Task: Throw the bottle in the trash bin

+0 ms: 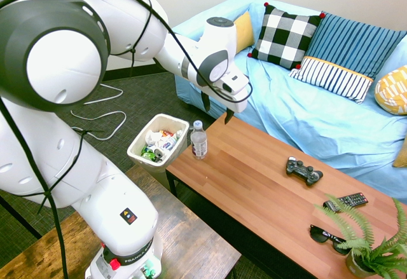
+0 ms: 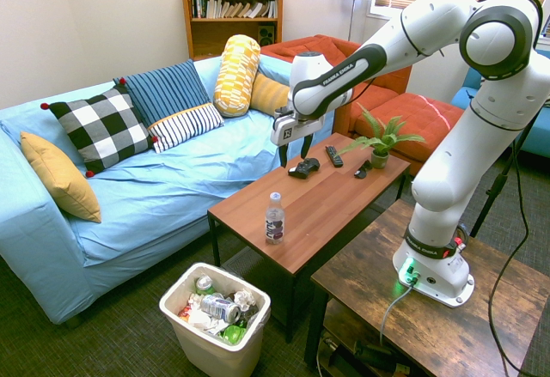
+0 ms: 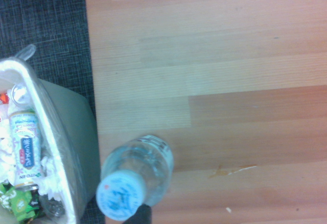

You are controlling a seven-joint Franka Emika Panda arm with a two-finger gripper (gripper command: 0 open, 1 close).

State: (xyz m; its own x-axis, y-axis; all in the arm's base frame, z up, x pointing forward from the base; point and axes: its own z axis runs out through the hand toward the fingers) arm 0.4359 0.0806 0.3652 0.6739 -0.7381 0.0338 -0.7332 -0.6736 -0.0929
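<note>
Smooth wooden table point(image 1: 254, 177), upright clear plastic bottle point(image 1: 199, 140), white tapered trash bin point(image 1: 141, 143)

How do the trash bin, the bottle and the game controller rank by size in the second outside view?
1. trash bin
2. bottle
3. game controller, though it sits farther from the camera, so this last ranking is unsure.

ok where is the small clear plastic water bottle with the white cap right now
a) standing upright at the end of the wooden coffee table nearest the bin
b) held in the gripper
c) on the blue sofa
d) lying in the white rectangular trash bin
a: the small clear plastic water bottle stands upright on the wooden coffee table, at the end nearest the white rectangular trash bin, with the open gripper above the table, apart from it.
</note>
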